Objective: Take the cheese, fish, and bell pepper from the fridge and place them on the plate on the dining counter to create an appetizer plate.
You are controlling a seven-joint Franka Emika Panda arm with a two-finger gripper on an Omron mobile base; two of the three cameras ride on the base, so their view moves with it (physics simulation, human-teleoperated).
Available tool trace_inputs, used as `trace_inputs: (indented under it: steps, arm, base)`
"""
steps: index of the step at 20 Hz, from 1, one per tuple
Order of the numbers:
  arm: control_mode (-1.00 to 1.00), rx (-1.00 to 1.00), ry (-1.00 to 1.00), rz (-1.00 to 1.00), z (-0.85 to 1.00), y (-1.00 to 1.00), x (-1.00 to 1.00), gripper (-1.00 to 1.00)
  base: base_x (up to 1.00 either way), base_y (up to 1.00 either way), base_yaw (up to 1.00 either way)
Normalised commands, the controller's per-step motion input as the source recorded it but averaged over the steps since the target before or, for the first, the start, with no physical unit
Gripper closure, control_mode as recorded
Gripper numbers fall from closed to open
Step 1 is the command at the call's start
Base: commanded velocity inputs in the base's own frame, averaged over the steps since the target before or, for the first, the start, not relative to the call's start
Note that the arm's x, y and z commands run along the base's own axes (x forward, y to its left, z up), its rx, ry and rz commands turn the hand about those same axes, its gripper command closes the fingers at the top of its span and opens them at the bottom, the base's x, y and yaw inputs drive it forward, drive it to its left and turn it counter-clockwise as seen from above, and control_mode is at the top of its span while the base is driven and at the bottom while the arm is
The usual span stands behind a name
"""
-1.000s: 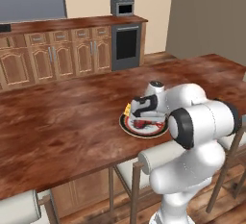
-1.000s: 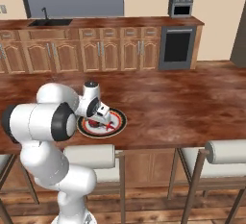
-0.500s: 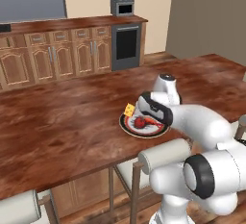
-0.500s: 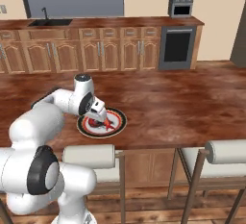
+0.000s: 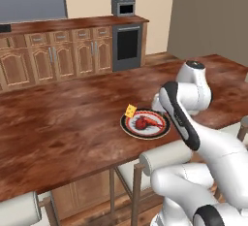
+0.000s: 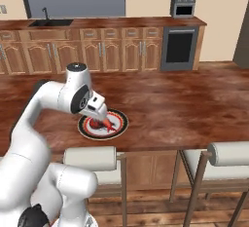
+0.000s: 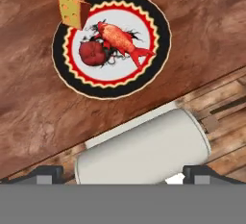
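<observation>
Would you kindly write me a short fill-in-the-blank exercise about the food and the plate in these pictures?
1. The fish lies on the ____ with the dark rim.
2. The pepper sits beside the fish, and its colour is ____.
3. The cheese rests on the plate's ____, not its centre.
4. The plate stands on the wooden ____.

Missing words: plate; red; rim; counter
</observation>
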Motion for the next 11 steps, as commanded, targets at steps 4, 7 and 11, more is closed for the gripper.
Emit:
trace_inputs:
  steps: [4, 7, 11]
  arm:
    - [-1.00, 0.00, -0.01, -0.02, 0.46, -0.54, -0.91, -1.00]
    - [-1.00, 0.00, 0.00, -0.03, 0.35, -0.61, -0.91, -1.00]
    - [-1.00, 0.00, 0.00, -0.01, 0.30, -0.61, -0.92, -1.00]
  base:
    - [0.00, 0.00, 0.00]
    - [0.00, 0.00, 0.00]
    - [0.00, 0.00, 0.00]
